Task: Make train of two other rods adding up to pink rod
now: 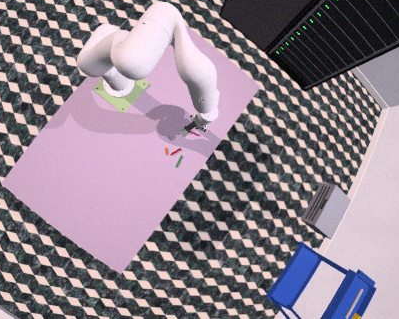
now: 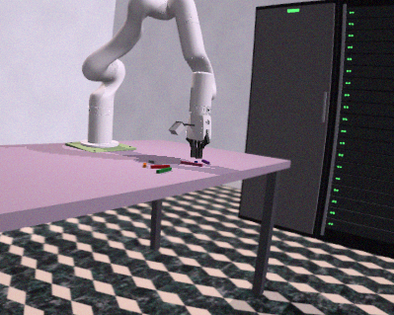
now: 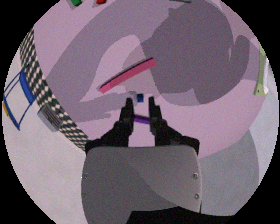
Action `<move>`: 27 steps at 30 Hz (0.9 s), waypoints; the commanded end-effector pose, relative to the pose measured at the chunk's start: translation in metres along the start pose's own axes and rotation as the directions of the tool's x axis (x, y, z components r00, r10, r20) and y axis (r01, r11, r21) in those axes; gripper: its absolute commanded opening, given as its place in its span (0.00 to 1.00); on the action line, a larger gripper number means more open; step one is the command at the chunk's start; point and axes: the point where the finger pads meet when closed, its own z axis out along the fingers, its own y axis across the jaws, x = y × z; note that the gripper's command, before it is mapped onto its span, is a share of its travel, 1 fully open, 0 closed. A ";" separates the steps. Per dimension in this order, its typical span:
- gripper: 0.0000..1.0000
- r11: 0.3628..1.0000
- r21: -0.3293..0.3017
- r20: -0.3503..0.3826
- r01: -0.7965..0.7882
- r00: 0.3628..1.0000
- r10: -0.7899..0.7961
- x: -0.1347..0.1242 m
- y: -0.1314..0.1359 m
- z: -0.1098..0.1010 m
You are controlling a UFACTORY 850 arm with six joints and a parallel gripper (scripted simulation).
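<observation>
My gripper is partly open and empty, pointing down above the table. The small blue rod lies below the fingertips. The purple rod shows between the fingers in the wrist view, lying on the table beneath. The long pink rod lies slanted beside the blue one, apart from it. A red rod, a green rod and an orange rod lie apart in a loose group.
A dark grey rod lies in the arm's shadow behind the orange rod. The pink table's near edge runs close by the pink and green rods. The arm's green base plate is farther back.
</observation>
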 end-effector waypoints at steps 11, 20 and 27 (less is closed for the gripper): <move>0.24 1.000 0.002 0.001 0.000 1.000 0.000 0.000 -0.001 0.006; 0.24 1.000 0.002 0.001 0.000 1.000 0.000 0.000 -0.001 0.006; 0.24 1.000 0.002 0.001 0.000 1.000 0.000 0.000 -0.001 0.006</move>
